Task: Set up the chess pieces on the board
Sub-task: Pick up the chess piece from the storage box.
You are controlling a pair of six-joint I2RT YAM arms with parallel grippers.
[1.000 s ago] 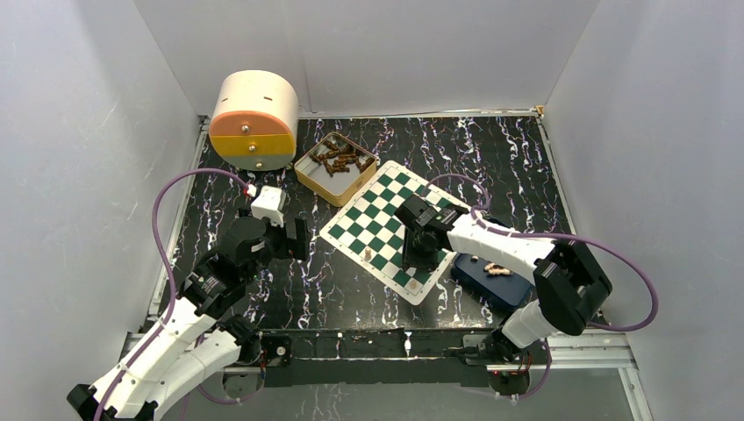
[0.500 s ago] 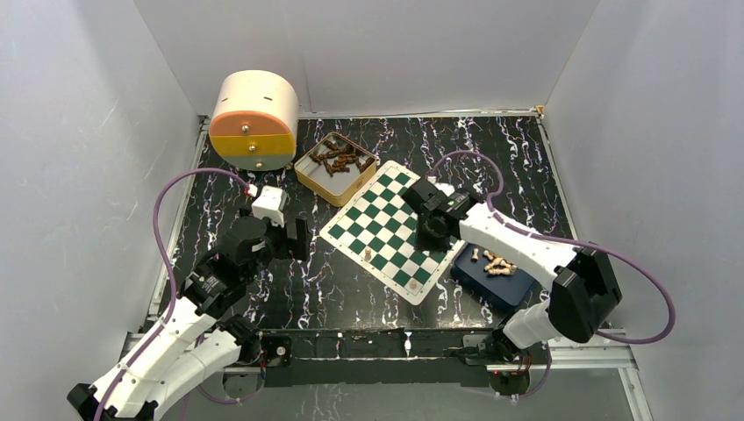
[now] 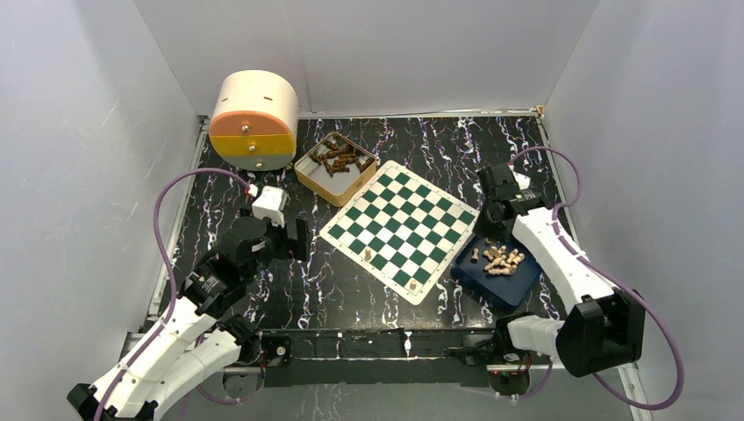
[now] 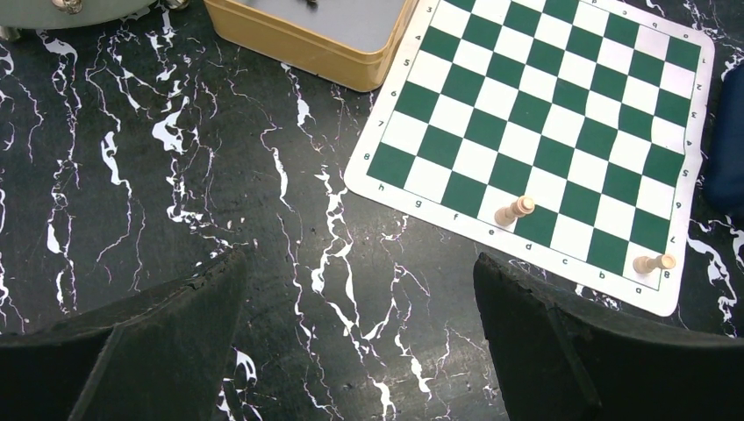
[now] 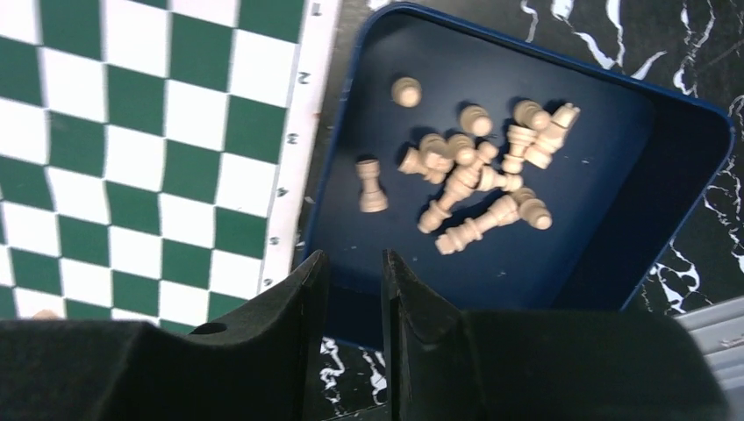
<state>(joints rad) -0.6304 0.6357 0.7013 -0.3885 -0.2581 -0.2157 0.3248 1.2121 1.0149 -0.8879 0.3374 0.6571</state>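
tan wooden chess pieces (image 5: pixel 465 180) lie heaped in the blue tray (image 5: pixel 605 254), just right of the board (image 3: pixel 399 230) in the top view. only two stand on the board, a middle piece (image 4: pixel 514 210) and a corner piece (image 4: pixel 654 262), both along its lower edge. the right gripper (image 5: pixel 354 260) hangs over the tray's edge beside the board, jaws drawn almost together and pinching nothing, probably lining up a pick. the left gripper (image 4: pixel 358 272) hovers high over the bench (image 4: pixel 132 175) at lower left, jaws spread wide, clear of the board.
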